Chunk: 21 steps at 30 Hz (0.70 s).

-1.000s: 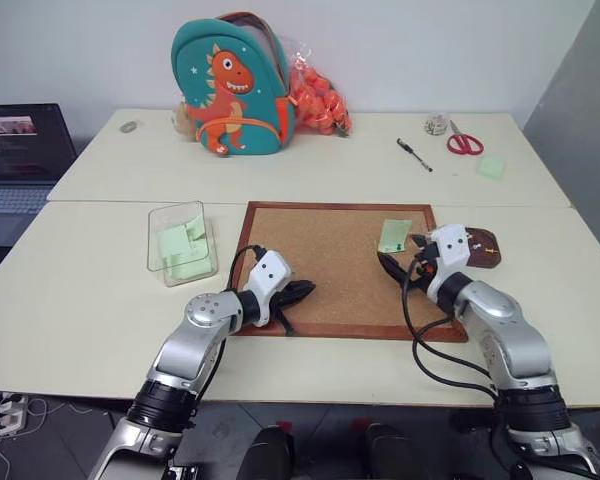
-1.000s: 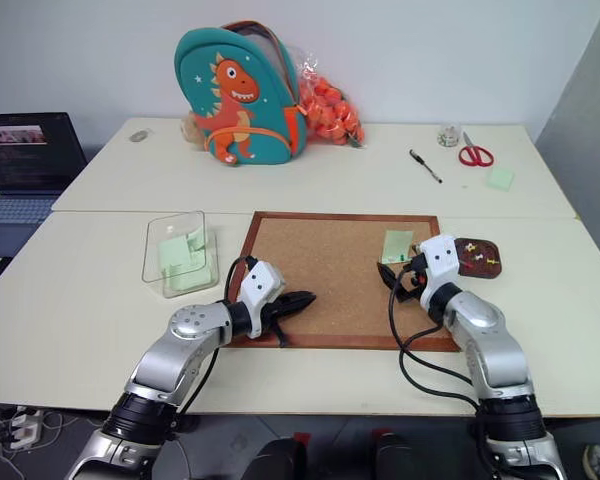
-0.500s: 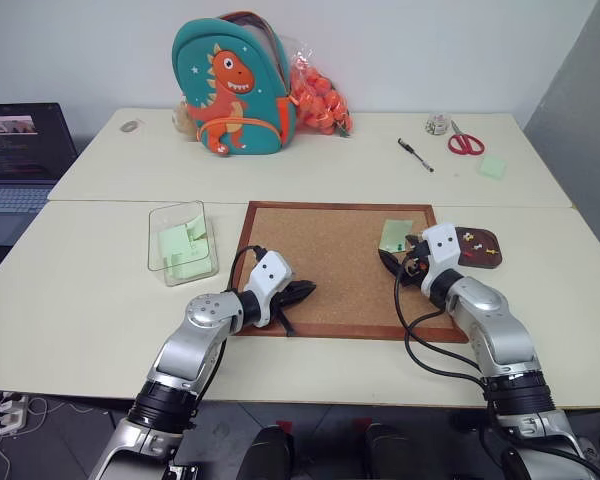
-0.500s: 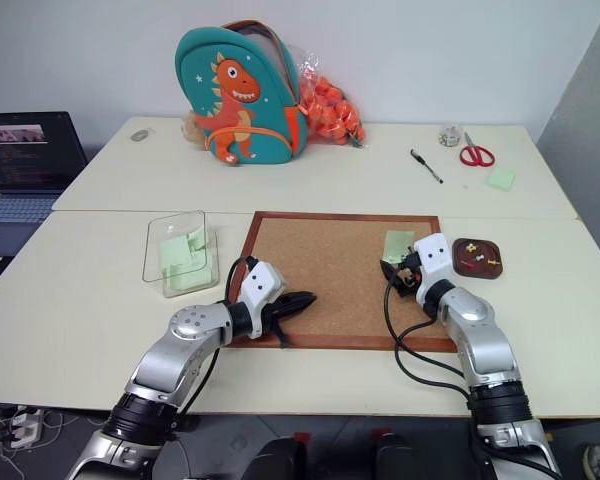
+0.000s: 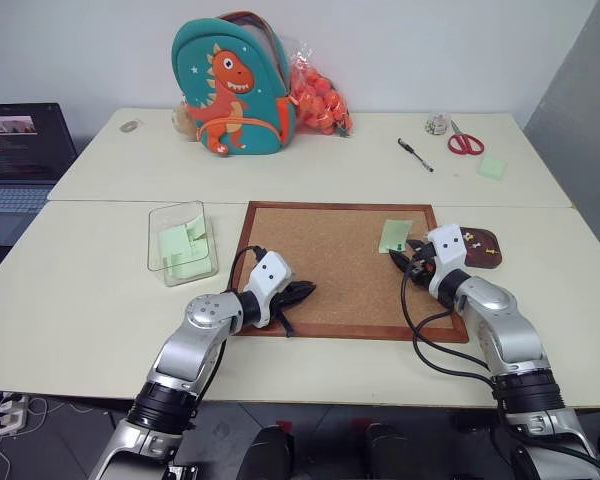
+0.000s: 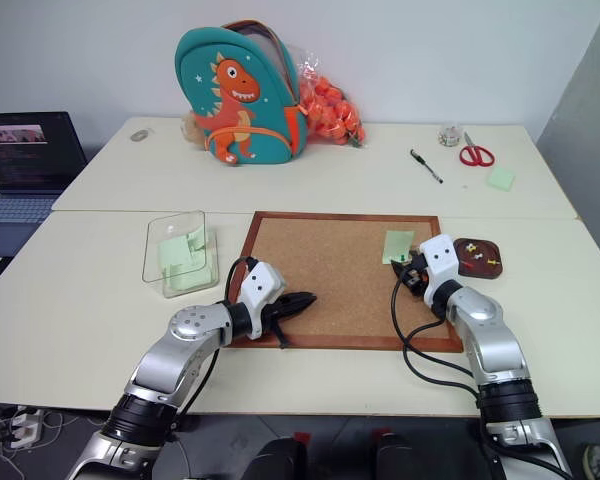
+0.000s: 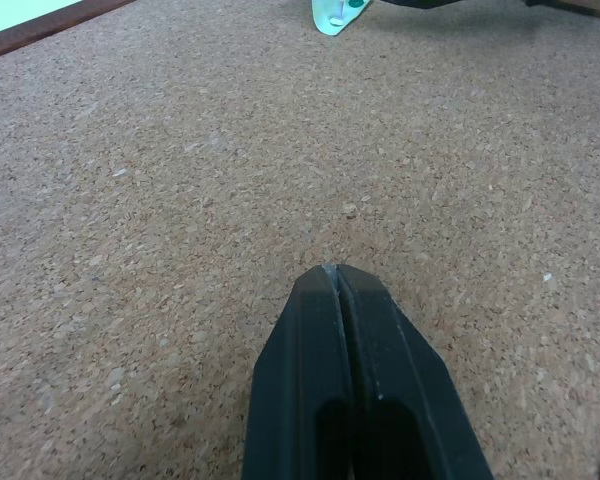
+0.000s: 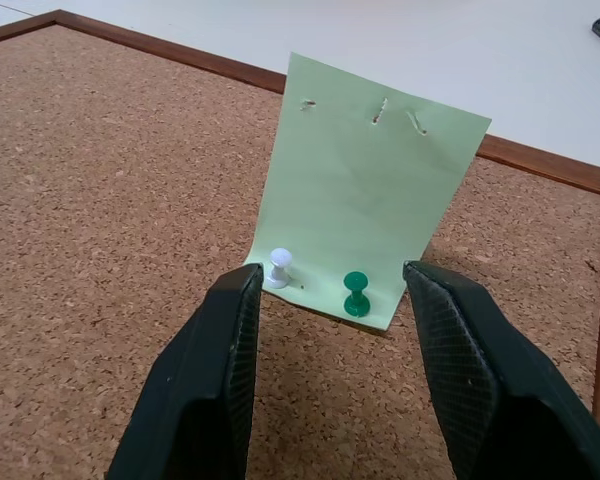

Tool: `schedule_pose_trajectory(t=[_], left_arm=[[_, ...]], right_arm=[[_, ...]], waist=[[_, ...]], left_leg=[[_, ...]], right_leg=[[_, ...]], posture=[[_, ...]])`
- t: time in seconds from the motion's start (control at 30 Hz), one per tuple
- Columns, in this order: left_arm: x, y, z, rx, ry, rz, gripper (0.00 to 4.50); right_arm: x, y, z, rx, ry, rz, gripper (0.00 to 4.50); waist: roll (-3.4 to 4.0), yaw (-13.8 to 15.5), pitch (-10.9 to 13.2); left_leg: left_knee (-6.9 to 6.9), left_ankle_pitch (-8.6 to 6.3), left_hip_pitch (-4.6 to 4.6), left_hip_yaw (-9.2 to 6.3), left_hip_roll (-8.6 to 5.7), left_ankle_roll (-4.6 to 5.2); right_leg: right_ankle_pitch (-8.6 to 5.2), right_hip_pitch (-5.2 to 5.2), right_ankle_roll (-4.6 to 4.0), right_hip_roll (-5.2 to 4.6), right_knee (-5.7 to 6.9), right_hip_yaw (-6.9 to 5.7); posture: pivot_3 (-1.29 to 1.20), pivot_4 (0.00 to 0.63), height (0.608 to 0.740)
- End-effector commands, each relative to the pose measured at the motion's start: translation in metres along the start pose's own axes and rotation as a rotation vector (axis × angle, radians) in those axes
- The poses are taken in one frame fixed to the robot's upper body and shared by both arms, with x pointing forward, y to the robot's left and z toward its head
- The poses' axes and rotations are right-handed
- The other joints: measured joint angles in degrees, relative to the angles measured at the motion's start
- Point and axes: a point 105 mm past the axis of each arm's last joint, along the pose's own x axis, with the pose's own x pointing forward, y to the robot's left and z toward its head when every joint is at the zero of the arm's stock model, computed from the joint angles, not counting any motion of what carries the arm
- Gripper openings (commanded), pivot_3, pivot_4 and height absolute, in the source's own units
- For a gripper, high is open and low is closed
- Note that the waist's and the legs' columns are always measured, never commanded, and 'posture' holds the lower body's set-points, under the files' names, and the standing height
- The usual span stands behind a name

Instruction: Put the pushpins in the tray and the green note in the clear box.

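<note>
The green note sits on the corkboard, held by a white pin and a green pin. The right gripper is part open around them — holding nothing. The left gripper is closed tight, empty. The tray lies beside the board — the clear box on the other side.

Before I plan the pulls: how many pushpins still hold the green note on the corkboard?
2: a white pushpin and a green pushpin, side by side along one edge of the green note. Three empty holes mark its opposite edge.
</note>
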Motion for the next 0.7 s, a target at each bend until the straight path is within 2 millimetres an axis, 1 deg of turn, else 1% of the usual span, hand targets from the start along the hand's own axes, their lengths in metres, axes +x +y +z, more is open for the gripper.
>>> schedule_pose_trajectory(t=[0.03, 0.23, 0.33, 0.63, 0.7], left_arm=[[0.0009, -0.0128, -0.0265, -0.052, 0.092, -0.047, 0.0], [0.0006, -0.0129, -0.0269, -0.054, 0.094, -0.046, 0.0], [0.0003, -0.0132, -0.0271, -0.055, 0.094, -0.045, 0.0], [-0.0006, -0.0133, -0.0281, -0.057, 0.097, -0.043, 0.0], [-0.0008, -0.0135, -0.0284, -0.057, 0.098, -0.044, 0.0]], right_arm=[[0.0029, -0.007, 0.012, -0.021, -0.047, -0.03, 2.34], [0.0074, -0.012, 0.0107, -0.007, -0.052, -0.054, 2.34], [0.009, -0.0121, 0.0115, -0.004, -0.055, -0.054, 1.88], [0.0099, -0.0101, 0.0104, 0.001, -0.055, -0.044, 0.07], [0.0099, -0.0097, 0.0103, 0.003, -0.056, -0.043, 0.02]], waist=[[0.0, 0.0, 0.0], [0.0, 0.0, 0.0], [0.0, 0.0, 0.0], [0.0, 0.0, 0.0], [0.0, 0.0, 0.0]], left_leg=[[0.0, 0.0, 0.0, 0.0, 0.0, 0.0], [0.0, 0.0, 0.0, 0.0, 0.0, 0.0], [0.0, 0.0, 0.0, 0.0, 0.0, 0.0], [0.0, 0.0, 0.0, 0.0, 0.0, 0.0], [0.0, 0.0, 0.0, 0.0, 0.0, 0.0]], right_leg=[[0.0, 0.0, 0.0, 0.0, 0.0, 0.0], [0.0, 0.0, 0.0, 0.0, 0.0, 0.0], [0.0, 0.0, 0.0, 0.0, 0.0, 0.0], [0.0, 0.0, 0.0, 0.0, 0.0, 0.0], [0.0, 0.0, 0.0, 0.0, 0.0, 0.01]], posture=[[0.0, 0.15, 0.74], [0.0, 0.15, 0.74], [0.0, 0.15, 0.74], [0.0, 0.15, 0.74], [0.0, 0.15, 0.74]])
